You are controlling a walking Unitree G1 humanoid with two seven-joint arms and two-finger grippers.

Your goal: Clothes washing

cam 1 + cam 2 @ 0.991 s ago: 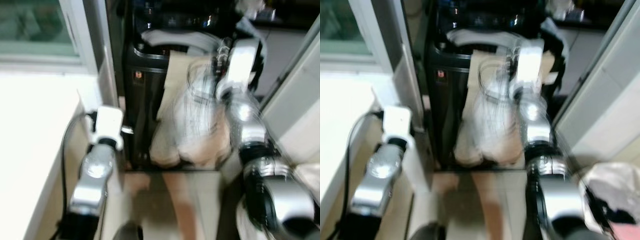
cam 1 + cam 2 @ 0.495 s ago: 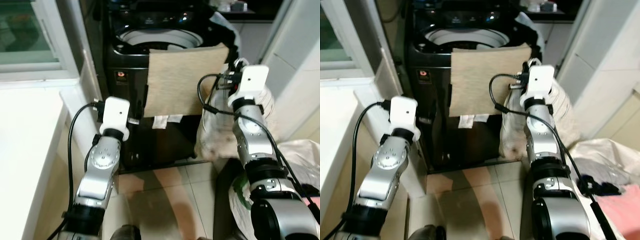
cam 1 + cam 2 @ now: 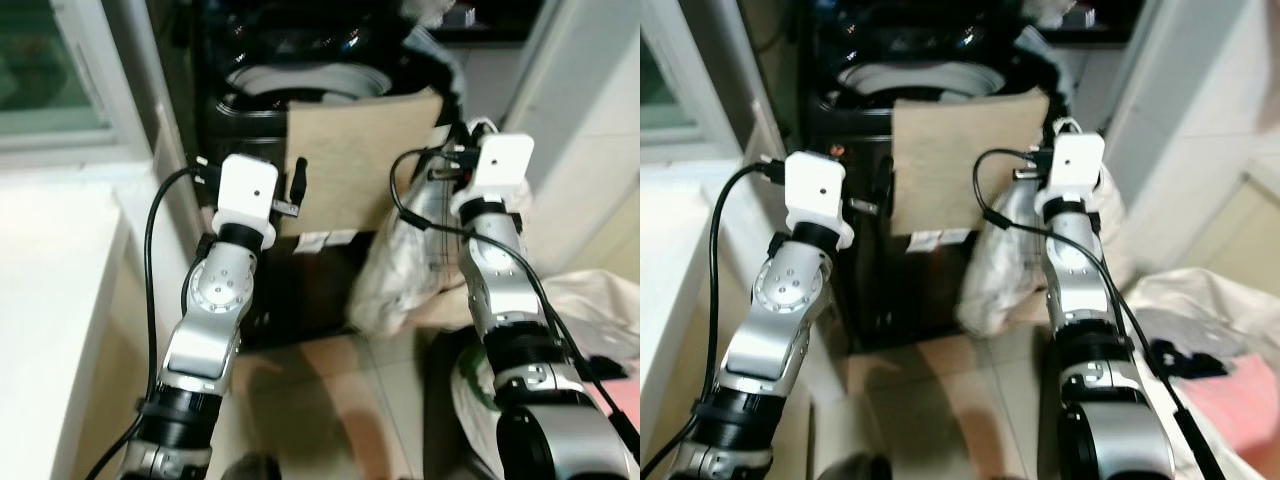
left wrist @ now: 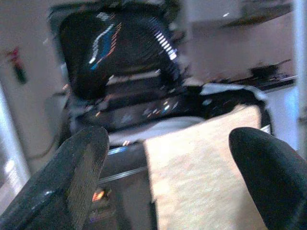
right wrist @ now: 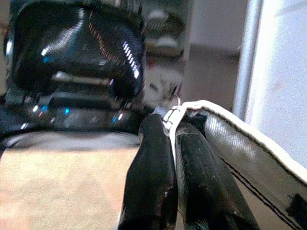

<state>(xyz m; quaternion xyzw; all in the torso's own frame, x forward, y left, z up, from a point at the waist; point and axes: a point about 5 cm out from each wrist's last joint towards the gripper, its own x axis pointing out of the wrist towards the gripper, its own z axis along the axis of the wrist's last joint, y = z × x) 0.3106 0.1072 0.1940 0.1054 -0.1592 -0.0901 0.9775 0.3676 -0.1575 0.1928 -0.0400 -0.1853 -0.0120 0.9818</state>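
A black top-loading washing machine (image 3: pixel 315 285) stands ahead with its lid (image 4: pixel 120 52) up. A tan cloth (image 3: pixel 360 165) hangs over its front rim. My right gripper (image 5: pixel 172 123) is shut on the white-edged rim of a pale mesh laundry bag (image 3: pixel 405 265). The bag hangs beside the washer's right front corner, down to the floor. My left gripper (image 4: pixel 168 141) is open, raised in front of the washer and facing the tan cloth's left edge, with nothing between its fingers (image 4: pixel 81 163).
A window (image 3: pixel 50 70) and a white ledge (image 3: pixel 50 290) lie to the left. A white door (image 3: pixel 590 120) closes the right side. A white sack with pink clothes (image 3: pixel 1230 390) lies on the tiled floor (image 3: pixel 330 400) at lower right.
The right gripper swung the laundry bag from the washer's front to its right side. The left arm has risen closer to the tan cloth. The head view shifted too.
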